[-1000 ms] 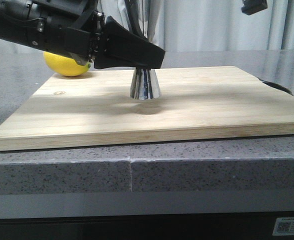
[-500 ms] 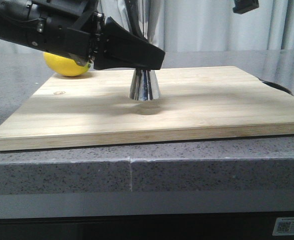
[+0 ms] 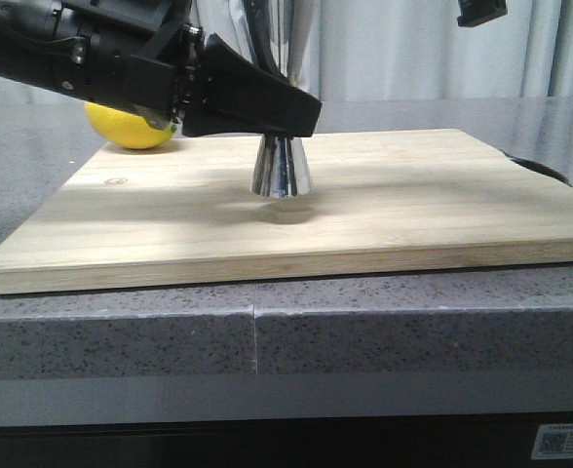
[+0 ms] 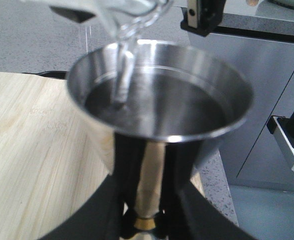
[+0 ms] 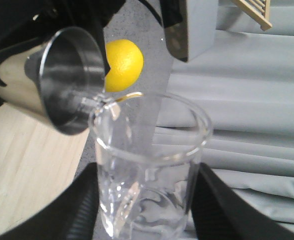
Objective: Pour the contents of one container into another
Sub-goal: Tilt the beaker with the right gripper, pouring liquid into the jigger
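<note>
The steel jigger [image 3: 282,171] has its base just above the wooden board [image 3: 413,205]. My left gripper [image 3: 286,112] is shut on its narrow waist, and the left wrist view shows the black fingers [image 4: 129,175] clamped by the gold band [image 4: 147,223]. The jigger's top cup [image 4: 159,95] holds clear liquid. The glass beaker [image 5: 149,165] is tilted, and my right gripper [image 5: 147,205] is shut on its sides. Its lip [image 4: 127,20] hangs over the jigger's rim [image 5: 67,80], and a thin clear stream [image 4: 121,75] falls into the cup.
A yellow lemon [image 3: 131,127] lies at the board's far left corner, behind my left arm. A dark round object [image 3: 540,168] peeks past the board's right edge. Grey curtains hang behind the stone counter [image 3: 267,331].
The bit of my right arm at the top edge has shifted slightly left. My left gripper and the jigger have stayed nearly still.
</note>
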{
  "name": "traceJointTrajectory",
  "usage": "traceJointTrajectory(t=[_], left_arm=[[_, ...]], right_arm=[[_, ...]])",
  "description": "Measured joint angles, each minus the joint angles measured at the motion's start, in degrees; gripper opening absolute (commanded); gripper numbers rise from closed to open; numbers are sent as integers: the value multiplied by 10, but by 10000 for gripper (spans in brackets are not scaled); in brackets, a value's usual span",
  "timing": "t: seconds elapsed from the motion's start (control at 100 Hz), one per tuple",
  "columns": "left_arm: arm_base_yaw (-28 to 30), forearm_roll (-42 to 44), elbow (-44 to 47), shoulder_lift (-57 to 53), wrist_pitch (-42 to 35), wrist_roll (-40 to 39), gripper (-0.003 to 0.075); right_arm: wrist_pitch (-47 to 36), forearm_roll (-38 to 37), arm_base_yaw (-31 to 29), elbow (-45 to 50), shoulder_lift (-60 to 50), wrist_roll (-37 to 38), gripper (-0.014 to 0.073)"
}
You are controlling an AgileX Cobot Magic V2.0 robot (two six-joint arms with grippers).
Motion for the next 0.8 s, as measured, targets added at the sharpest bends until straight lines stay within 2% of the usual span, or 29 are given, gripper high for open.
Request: traceJointTrajectory(t=[0.48,0.6,0.8], left_arm=[[0,0,0,0,0,0,-12],[0,1,0,0,0,0,-12],[0,1,0,0,0,0,-12]], right_arm=[[4,0,0,0,0,-6,175],[4,0,0,0,0,19,132],[-1,0,0,0,0,68,132]])
